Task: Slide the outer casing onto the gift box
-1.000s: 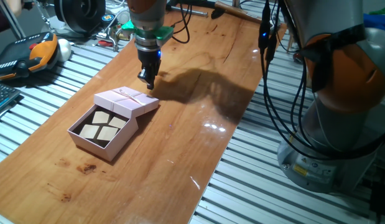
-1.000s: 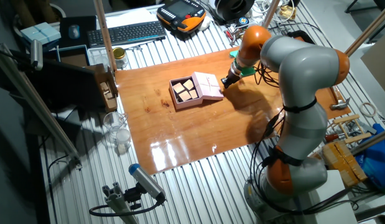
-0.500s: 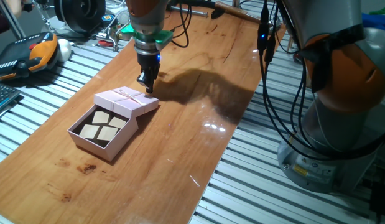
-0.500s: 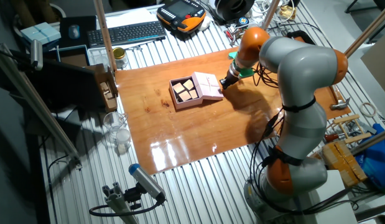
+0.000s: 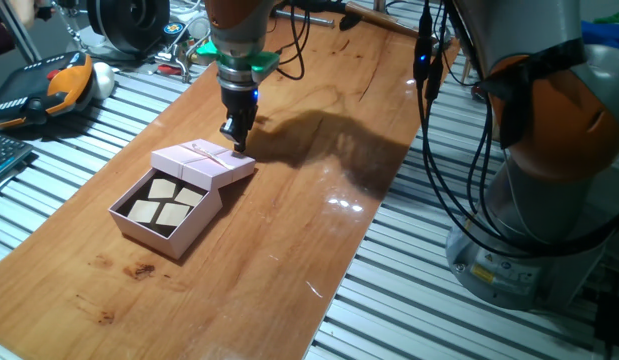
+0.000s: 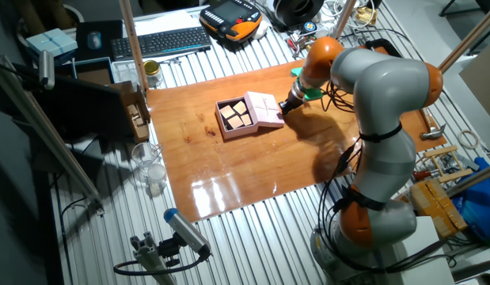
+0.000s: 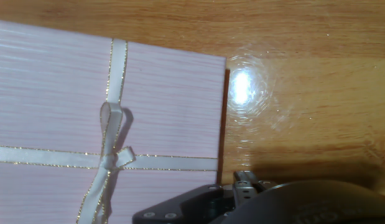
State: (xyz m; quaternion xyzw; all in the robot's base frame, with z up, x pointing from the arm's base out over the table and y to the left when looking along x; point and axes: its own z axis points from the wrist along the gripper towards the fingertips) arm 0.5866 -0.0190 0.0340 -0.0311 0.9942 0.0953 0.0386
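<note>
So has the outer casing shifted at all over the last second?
No. In the fixed view the outer casing sits at the same spot on the gift box, with the same tan squares showing as a second ago.

Bright, even overhead lighting | white glare patches on glossy tabletop (image 5: 341, 203), strong round hotspot in hand view | soft dark arm shadow across the wood right of gripper (image 5: 237, 139) | fixed views sharp | hand view slightly soft, gripper body at bottom edge dark and blurred
</note>
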